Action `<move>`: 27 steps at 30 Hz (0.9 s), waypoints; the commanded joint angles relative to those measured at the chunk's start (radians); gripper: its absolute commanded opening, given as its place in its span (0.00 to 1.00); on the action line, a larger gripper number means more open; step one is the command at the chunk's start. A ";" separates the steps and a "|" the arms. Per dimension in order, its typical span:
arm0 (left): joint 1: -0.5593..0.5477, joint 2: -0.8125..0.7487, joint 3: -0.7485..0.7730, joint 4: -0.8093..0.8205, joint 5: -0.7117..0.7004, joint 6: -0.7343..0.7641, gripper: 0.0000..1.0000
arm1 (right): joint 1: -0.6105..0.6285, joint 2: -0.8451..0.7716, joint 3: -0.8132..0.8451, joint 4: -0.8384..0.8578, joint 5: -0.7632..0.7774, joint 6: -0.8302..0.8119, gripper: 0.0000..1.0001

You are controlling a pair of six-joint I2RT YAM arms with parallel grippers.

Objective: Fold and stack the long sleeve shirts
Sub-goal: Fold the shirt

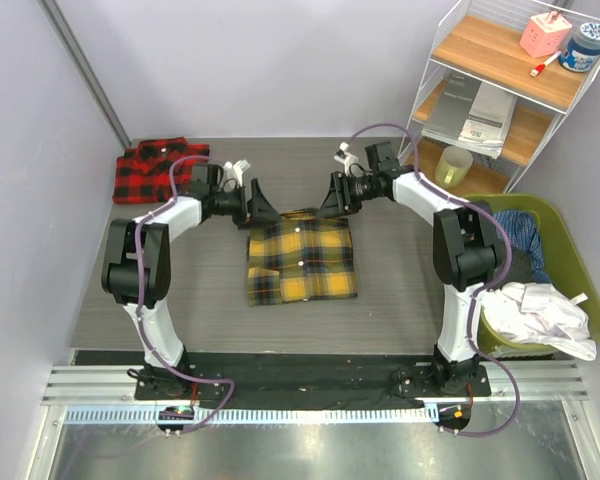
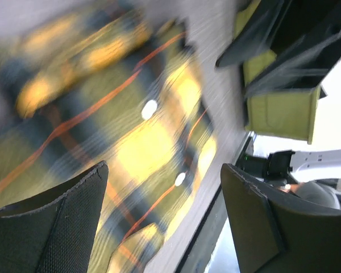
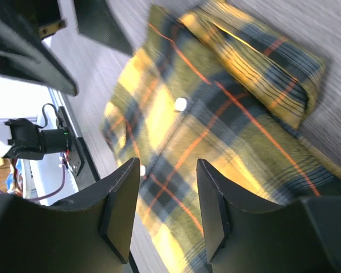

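Item: yellow shirt (image 1: pixel 300 262), folded flat, collar edge away from the arm bases. Left gripper (image 1: pixel 261 207) and right gripper (image 1: pixel 335 196): over that edge's two corners, fingers spread, empty. Red shirt (image 1: pixel 158 168): well beyond the yellow shirt's far-left corner, nearer the left arm.

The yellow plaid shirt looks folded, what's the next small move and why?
Probably lower the open left gripper and open right gripper to pinch the far edge of the folded yellow-and-black plaid flannel shirt; it lies ungripped, apart from the folded red-and-black plaid flannel shirt.
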 commanded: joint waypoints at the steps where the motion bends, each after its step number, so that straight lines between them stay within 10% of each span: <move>1: -0.061 0.046 0.107 0.072 0.003 -0.064 0.80 | 0.013 -0.055 -0.031 -0.016 -0.004 0.013 0.50; 7: -0.111 0.175 0.016 0.404 -0.060 -0.296 0.80 | -0.002 0.096 -0.047 0.058 -0.038 0.044 0.49; 12: -0.017 0.244 0.047 0.174 -0.098 -0.074 0.85 | -0.053 0.218 0.032 0.006 0.012 -0.040 0.55; 18: -0.070 -0.045 -0.054 0.010 0.069 0.163 0.88 | -0.018 0.016 0.024 -0.201 0.049 -0.196 0.63; 27: 0.062 -0.276 -0.077 0.094 -0.122 -0.070 0.84 | 0.288 -0.189 -0.076 -0.298 0.259 -0.248 0.59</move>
